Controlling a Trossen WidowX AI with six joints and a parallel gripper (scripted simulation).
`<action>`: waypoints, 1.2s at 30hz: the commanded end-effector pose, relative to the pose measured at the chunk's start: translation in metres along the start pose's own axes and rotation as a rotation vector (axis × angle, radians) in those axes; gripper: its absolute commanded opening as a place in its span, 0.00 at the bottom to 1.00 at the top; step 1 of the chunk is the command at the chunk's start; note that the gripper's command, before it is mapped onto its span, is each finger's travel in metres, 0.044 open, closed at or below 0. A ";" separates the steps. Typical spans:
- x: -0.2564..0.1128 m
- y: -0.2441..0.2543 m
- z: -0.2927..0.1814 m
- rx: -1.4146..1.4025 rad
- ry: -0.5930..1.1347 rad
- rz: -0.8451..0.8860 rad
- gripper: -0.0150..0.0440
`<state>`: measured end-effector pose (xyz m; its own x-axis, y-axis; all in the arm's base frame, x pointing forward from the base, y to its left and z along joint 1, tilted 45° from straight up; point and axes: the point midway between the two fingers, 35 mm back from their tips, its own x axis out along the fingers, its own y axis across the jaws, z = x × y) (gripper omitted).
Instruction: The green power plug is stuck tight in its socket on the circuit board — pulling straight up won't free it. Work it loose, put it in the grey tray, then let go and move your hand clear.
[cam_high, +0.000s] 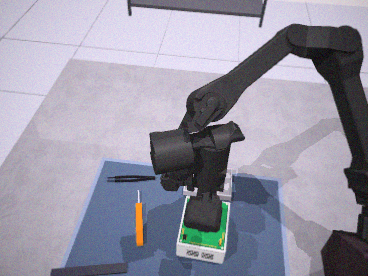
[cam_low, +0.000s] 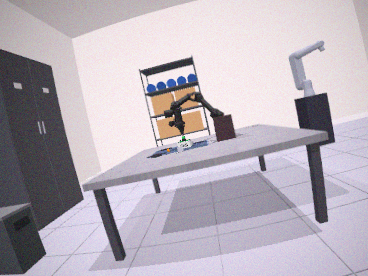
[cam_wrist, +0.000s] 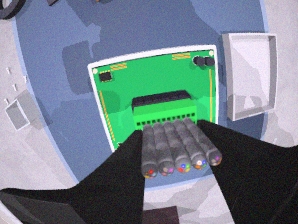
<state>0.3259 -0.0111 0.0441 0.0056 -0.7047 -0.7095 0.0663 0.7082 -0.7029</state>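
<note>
Plug (cam_wrist: 165, 109) looks light, stiff and brittle-edged, so my end effector (cam_high: 203, 214) (cam_low: 182, 131) (cam_wrist: 170, 131), partly open and on either side of its cables, should rock its housing, sparing the bendy cables (cam_wrist: 171, 145).

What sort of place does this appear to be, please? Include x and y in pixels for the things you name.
Probably a robotics lab or workshop: a second, pale robot arm (cam_low: 298, 72) stands on a dark pedestal (cam_low: 326, 111), a shelf rack (cam_low: 166, 66) holds cartons and blue round items, and tall dark cabinets (cam_low: 31, 135) line one wall.
</note>
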 end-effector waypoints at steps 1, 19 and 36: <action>0.000 0.001 0.001 -0.003 -0.003 0.003 0.32; -0.015 0.002 0.001 -0.003 -0.003 -0.015 0.25; -0.023 -0.011 0.001 -0.003 -0.003 0.138 0.25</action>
<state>0.3270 -0.0099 0.0511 -0.0209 -0.6583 -0.7525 0.0713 0.7497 -0.6579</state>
